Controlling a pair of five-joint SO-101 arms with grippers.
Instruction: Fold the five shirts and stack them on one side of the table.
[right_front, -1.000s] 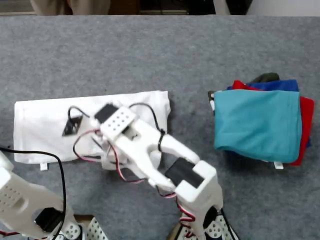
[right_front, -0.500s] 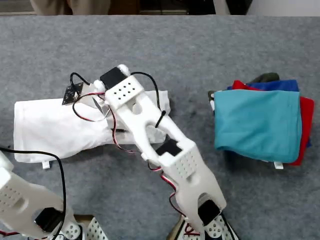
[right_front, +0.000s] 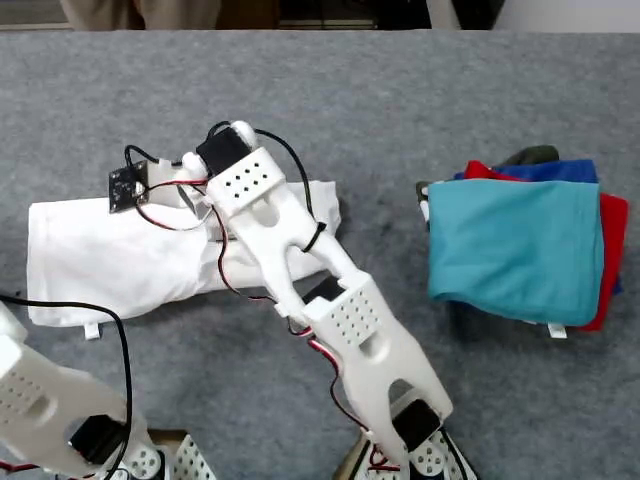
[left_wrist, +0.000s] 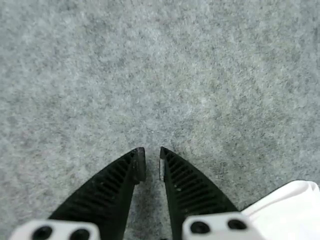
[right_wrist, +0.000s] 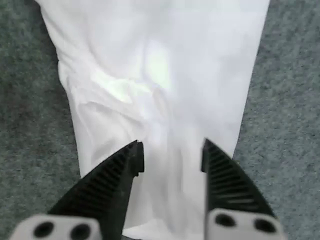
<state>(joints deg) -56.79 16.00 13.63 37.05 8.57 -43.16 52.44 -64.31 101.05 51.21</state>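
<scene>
Right hand half open, empty, directly over white shirt.

On a mottled grey table lies a plain white shirt. The stack shows a teal shirt, a red shirt, a blue shirt and a dark green shirt — all solid colours. The right arm and left arm are white, with red and black wires. The left gripper and right gripper are black and ribbed.
</scene>
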